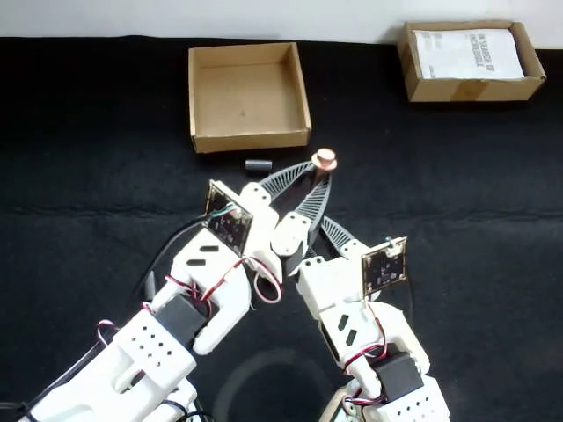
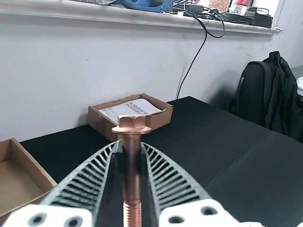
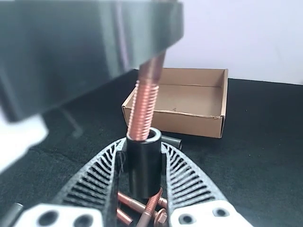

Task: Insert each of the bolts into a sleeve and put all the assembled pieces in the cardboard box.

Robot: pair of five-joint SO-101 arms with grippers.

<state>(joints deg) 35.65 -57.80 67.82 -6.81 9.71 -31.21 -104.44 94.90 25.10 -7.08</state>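
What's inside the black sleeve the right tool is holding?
The threaded tip of the copper bolt enters the sleeve at its top opening; the wall hides how deep it goes.

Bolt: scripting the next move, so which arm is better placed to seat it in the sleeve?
Left, probably: left gripper grips the bolt, its tip at the sleeve mouth; right gripper only steadies the sleeve.
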